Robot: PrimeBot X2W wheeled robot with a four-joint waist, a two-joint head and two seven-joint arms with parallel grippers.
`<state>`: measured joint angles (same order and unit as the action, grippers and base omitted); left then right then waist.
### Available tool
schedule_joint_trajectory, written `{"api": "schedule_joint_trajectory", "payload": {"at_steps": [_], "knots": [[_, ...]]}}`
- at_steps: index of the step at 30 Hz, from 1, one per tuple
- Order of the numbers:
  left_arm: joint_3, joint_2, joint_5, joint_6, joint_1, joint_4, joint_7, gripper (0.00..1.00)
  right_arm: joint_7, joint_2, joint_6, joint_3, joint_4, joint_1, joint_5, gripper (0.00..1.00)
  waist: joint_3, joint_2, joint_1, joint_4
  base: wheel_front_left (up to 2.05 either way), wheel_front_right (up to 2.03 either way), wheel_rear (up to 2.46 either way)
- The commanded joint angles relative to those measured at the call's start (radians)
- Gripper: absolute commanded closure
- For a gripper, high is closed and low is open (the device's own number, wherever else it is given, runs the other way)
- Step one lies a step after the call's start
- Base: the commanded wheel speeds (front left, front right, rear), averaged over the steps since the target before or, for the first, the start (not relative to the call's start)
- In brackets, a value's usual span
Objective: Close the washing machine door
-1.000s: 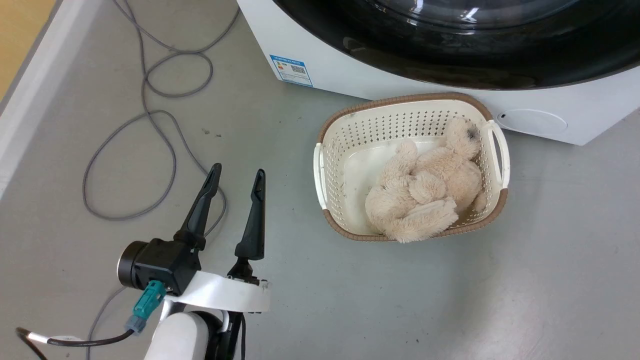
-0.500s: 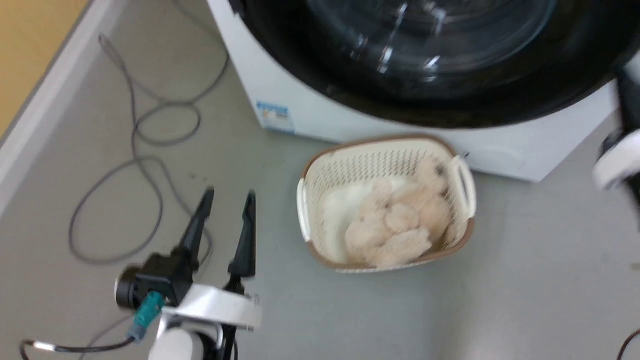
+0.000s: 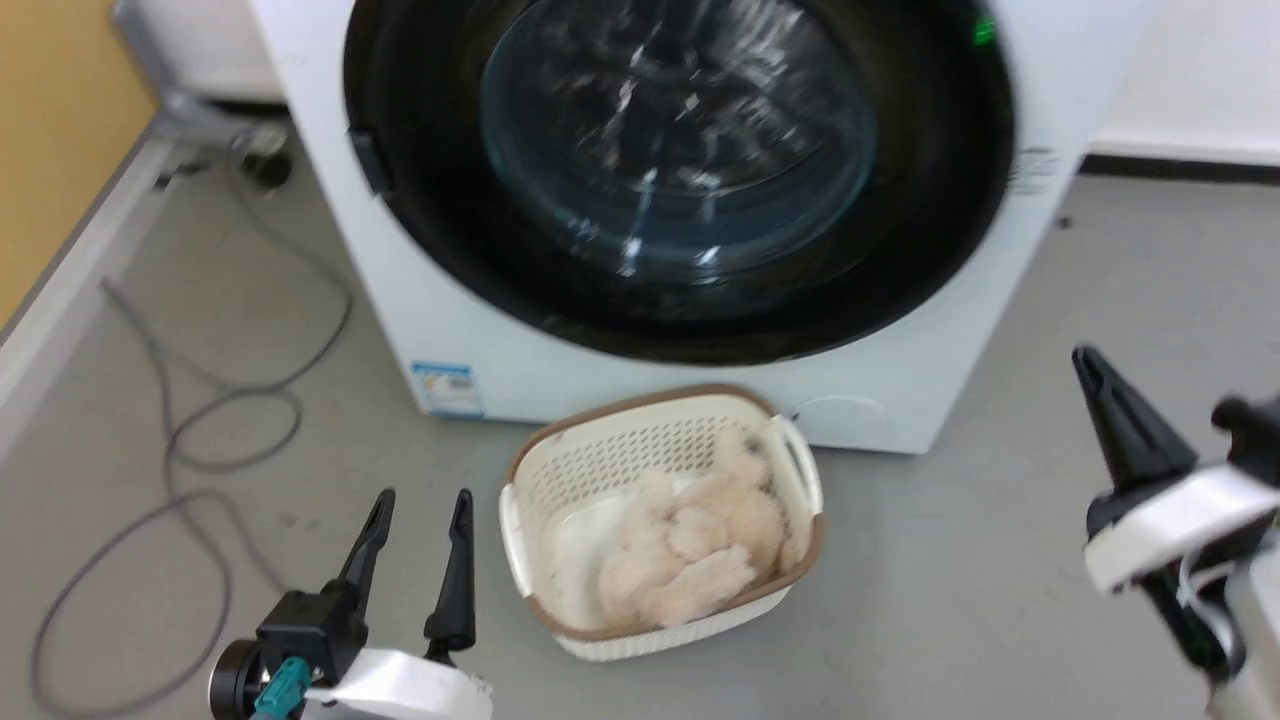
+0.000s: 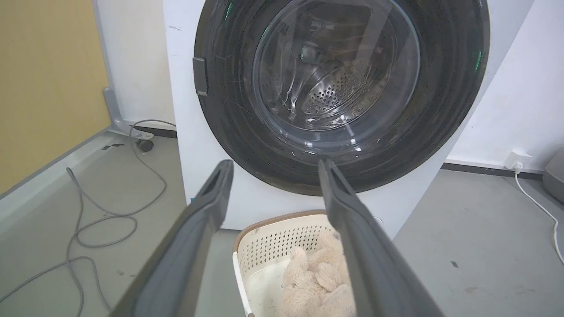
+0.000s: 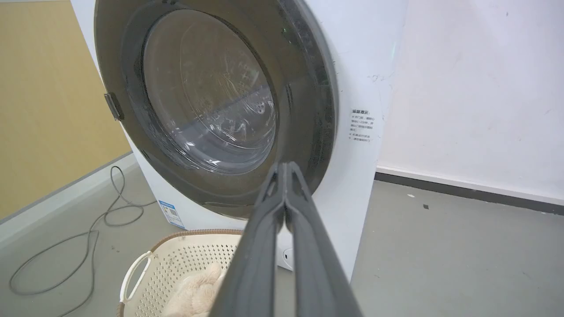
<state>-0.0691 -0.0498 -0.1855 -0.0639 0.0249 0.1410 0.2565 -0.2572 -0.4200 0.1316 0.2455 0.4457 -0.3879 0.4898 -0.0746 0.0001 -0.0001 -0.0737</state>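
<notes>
The washing machine door (image 3: 680, 180) looks shut. The left gripper (image 3: 425, 495) is spread and empty, the right gripper (image 5: 285, 169) pinched together. Perhaps a confirming press remains.

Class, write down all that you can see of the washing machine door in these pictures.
The door is large and round, nearly as wide as the washing machine. It has a broad glossy black rim around a bulging clear glass window, through which the perforated steel drum shows. A small dark tab sits on its left edge, and a green light glows at the upper right of the rim. It looks shut, flat against the white front. Nothing else touches it.
</notes>
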Motion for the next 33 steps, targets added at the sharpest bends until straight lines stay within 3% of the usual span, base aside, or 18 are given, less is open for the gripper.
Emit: {"api": "schedule_joint_trajectory", "payload": {"at_steps": [1, 12, 13, 14, 22, 33], "knots": [[0.004, -0.001, 0.001, -0.002, -0.014, 0.000, 0.005, 0.00, -0.004, 0.011, -0.001, -0.011, -0.014, 0.024, -0.008, 1.00, 0.036, -0.0001, 0.0001, 0.037, 0.00, 0.00, 0.00], [0.008, 0.000, -0.016, 0.002, -0.051, -0.016, 0.005, 0.00, -0.004, 0.155, -0.001, -0.197, -0.211, 0.289, -0.123, 0.99, 0.079, -0.0001, 0.0001, 0.071, 0.00, 0.00, 0.00], [0.005, 0.000, -0.015, 0.001, -0.053, -0.016, 0.005, 0.00, -0.004, 0.170, -0.001, -0.212, -0.224, 0.308, -0.135, 0.57, 0.081, -0.0001, 0.0001, 0.072, 0.00, 0.00, 0.00], [0.003, 0.000, -0.014, 0.002, -0.056, -0.016, 0.005, 0.00, -0.004, 0.185, -0.001, -0.227, -0.235, 0.327, -0.150, 0.00, 0.083, -0.0001, 0.0001, 0.073, 0.00, 0.00, 0.00], [0.002, 0.000, -0.009, 0.011, -0.085, -0.025, 0.005, 0.00, -0.004, 0.288, -0.001, -0.281, -0.323, 0.433, -0.234, 0.00, 0.091, -0.0001, 0.0001, 0.082, 0.00, 0.00, 0.00], [-0.003, 0.000, 0.010, 0.028, -0.098, -0.041, 0.005, 0.00, -0.004, 0.324, -0.001, -0.289, -0.365, 0.465, -0.270, 0.00, 0.096, -0.0001, 0.0001, 0.075, 0.00, 0.00, 0.00]]}}
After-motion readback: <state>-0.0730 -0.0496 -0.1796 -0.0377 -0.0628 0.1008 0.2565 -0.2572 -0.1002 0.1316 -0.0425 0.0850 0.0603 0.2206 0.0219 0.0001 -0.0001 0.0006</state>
